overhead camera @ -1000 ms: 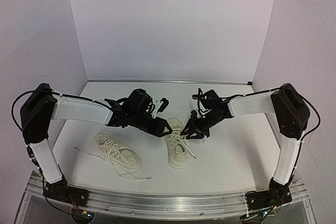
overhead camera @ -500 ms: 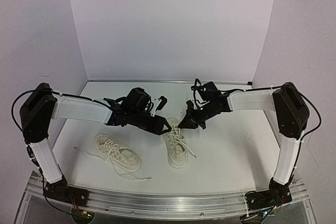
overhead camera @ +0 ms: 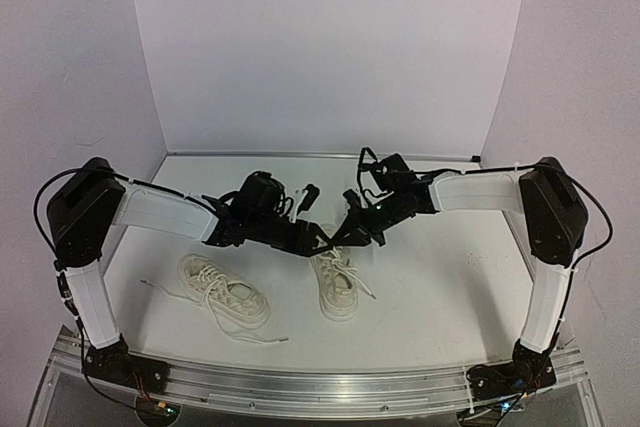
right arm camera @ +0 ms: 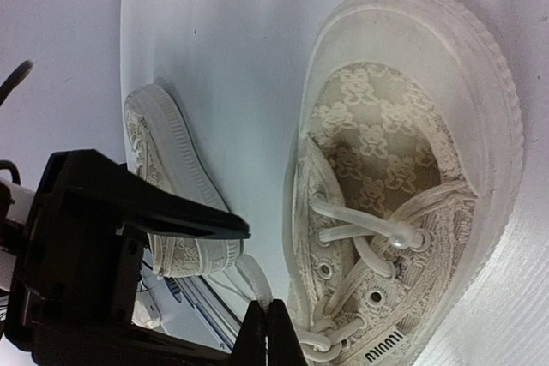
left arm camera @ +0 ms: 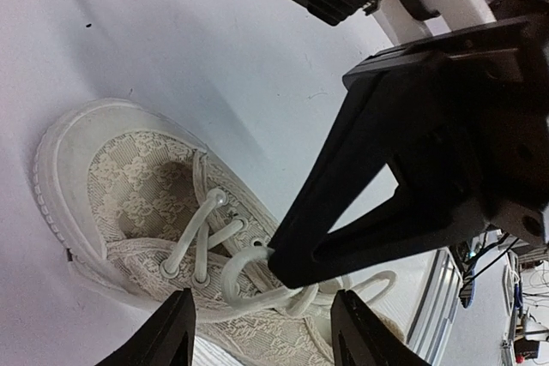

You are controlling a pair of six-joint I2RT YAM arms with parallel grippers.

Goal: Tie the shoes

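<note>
Two cream-white lace-patterned sneakers lie on the white table: one (overhead camera: 225,292) at front left and one (overhead camera: 337,282) in the middle. My right gripper (right arm camera: 266,308) is shut on a loop of white lace (right arm camera: 255,279) beside the middle shoe (right arm camera: 403,169). In the top view it (overhead camera: 347,234) hovers over that shoe's toe end. My left gripper (left arm camera: 266,299) is open over the same shoe (left arm camera: 129,195), its jaws straddling the right gripper's tip and the pinched lace loop (left arm camera: 236,265). In the top view the left gripper (overhead camera: 322,238) almost touches the right one.
Thin laces trail from the left shoe across the table (overhead camera: 440,287) toward the front edge (overhead camera: 265,339). Grey walls stand at the back and both sides. The second shoe (right arm camera: 167,186) lies beyond the left gripper in the right wrist view.
My right gripper has moved left and back with the lace, closing in on the left gripper. The left gripper has shifted slightly right; the two tips now meet over the middle shoe.
</note>
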